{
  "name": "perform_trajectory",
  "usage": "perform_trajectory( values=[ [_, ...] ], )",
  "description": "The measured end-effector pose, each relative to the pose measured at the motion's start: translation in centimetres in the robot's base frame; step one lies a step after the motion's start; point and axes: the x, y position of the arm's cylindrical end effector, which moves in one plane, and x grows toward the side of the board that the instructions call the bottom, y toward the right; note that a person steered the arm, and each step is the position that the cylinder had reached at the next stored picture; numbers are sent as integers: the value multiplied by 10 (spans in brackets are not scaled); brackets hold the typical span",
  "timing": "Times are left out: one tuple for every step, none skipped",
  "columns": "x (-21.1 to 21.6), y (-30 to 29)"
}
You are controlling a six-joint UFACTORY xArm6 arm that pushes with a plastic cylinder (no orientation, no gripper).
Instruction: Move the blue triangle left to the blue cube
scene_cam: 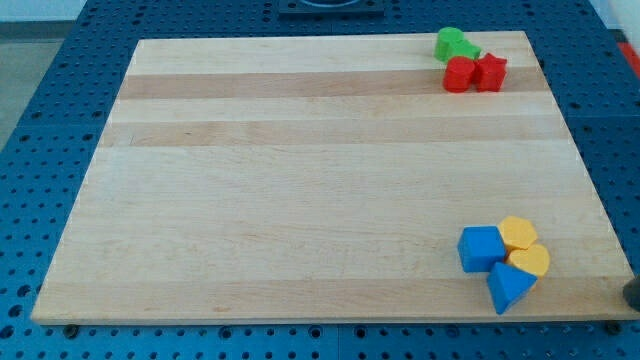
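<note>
The blue triangle (510, 287) lies near the board's bottom right corner. The blue cube (480, 248) sits just above and left of it, touching it. A yellow hexagon (518, 232) and a second yellow block (531, 262) press against both from the right. A small dark shape, which looks like my tip (633, 293), shows at the view's right edge, over the board's right edge and right of the blue triangle, well apart from it.
A green block (455, 43) sits at the board's top right, with a red cylinder (459, 74) and a red star (490, 72) just below it. The wooden board (300, 180) lies on a blue perforated table.
</note>
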Motion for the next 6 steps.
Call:
perform_trajectory(
  values=[
    [0,-25],
    [-1,-62],
    [0,-87],
    [0,-125],
    [-2,-171],
    [-29,-208]
  ],
)
